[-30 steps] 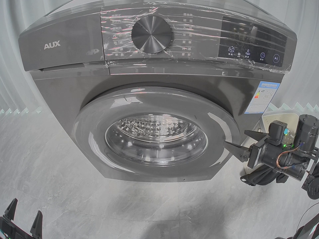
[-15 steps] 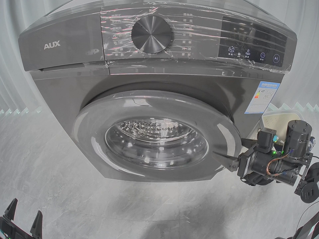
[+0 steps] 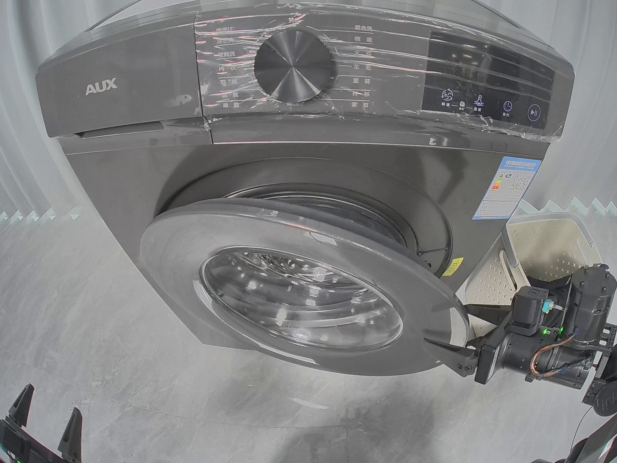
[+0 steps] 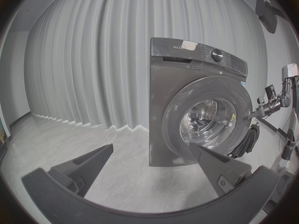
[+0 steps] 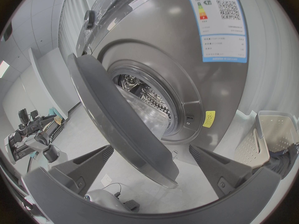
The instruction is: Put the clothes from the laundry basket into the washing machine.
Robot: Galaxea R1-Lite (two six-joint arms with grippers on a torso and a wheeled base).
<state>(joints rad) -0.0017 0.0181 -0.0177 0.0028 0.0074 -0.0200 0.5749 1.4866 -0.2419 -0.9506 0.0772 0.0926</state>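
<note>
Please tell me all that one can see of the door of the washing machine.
The door is round: a broad, glossy grey rim, plastic by its look, around a clear bulging window. It stands partly open, hinged on the robot's left, the free edge swung out from the washing machine, so the drum shows behind it. That free edge lies between the open fingers of the right gripper; whether one presses on it I cannot tell. Nothing else touches it.

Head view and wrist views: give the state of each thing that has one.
door, partly open.
drum, no clothes visible inside.
laundry basket, upright.
dark garment, draped over the basket's rim.
left tool, open, empty.
right tool, open, around the door's free edge.
</note>
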